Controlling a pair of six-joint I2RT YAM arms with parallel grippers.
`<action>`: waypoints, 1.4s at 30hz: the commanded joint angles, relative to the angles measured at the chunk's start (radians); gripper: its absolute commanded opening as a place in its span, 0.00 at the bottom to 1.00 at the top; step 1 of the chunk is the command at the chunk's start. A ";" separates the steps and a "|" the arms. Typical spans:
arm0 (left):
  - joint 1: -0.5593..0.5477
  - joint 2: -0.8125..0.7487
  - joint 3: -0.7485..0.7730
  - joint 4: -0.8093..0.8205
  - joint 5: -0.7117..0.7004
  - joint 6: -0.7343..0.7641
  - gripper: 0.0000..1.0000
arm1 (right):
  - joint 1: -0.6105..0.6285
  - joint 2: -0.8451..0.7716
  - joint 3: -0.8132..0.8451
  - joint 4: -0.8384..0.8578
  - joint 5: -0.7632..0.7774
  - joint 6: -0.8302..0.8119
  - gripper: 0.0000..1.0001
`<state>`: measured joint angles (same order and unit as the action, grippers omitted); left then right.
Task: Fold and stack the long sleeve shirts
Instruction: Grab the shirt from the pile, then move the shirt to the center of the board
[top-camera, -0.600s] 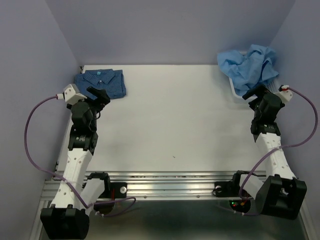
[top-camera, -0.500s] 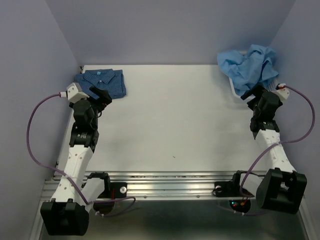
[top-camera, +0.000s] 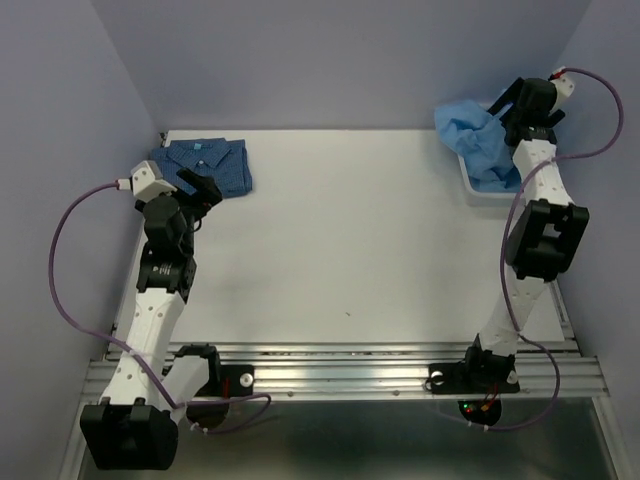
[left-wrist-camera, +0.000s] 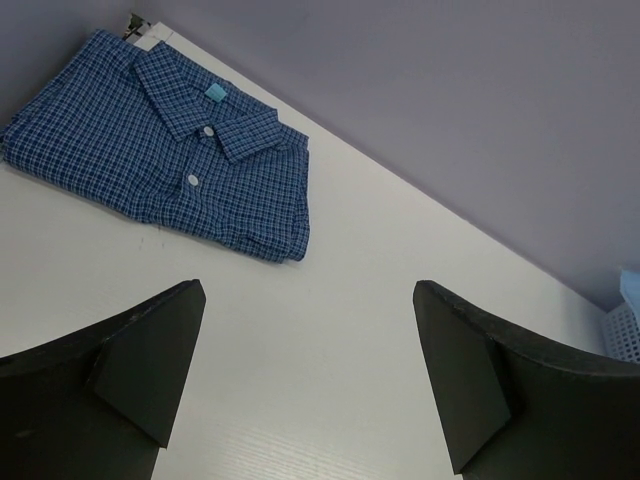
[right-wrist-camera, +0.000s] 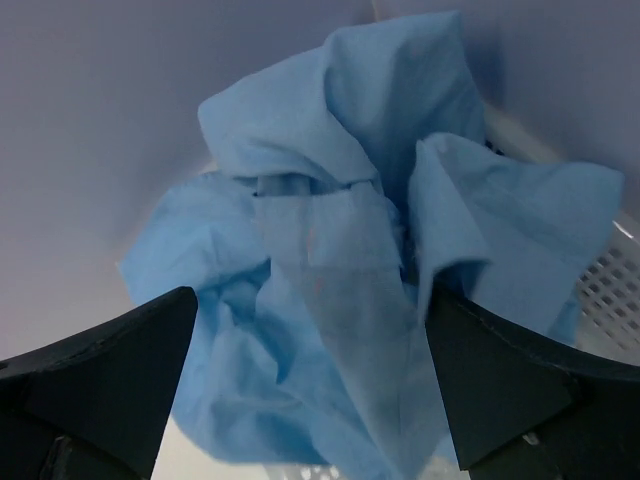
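My right end effector (right-wrist-camera: 310, 300) and left end effector (left-wrist-camera: 308, 290) are gaping empty; the crumpled sky-blue cloth shirt (right-wrist-camera: 330, 230) is overflowing a white plastic mesh basket (right-wrist-camera: 612, 290).

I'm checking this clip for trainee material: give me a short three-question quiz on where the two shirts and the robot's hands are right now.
1. True or false: the dark-blue checked cloth shirt lies folded flat on the white table.
2. Multiple choice: the crumpled light sky-blue cloth shirt sits A) in the white plastic mesh basket, B) on the checked shirt, C) spread flat on the table.
3. Fill in: the right hand, facing the sky-blue shirt, has its jaws ____.
Key: 1 true; 2 A; 3 open.
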<state>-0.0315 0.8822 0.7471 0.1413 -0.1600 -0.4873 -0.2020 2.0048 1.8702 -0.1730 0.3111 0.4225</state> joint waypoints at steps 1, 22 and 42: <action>-0.001 -0.035 0.024 0.041 -0.038 0.047 0.99 | -0.004 0.190 0.228 -0.181 0.066 0.024 1.00; -0.001 0.012 0.038 -0.014 -0.194 0.043 0.99 | 0.108 0.109 0.556 -0.031 -0.278 -0.265 0.01; -0.001 -0.041 0.012 0.009 -0.119 0.000 0.99 | 0.472 -0.123 0.563 0.495 -0.983 -0.002 0.01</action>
<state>-0.0315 0.8928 0.7467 0.1066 -0.2653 -0.4744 0.2806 1.8774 2.4657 0.2058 -0.6434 0.3515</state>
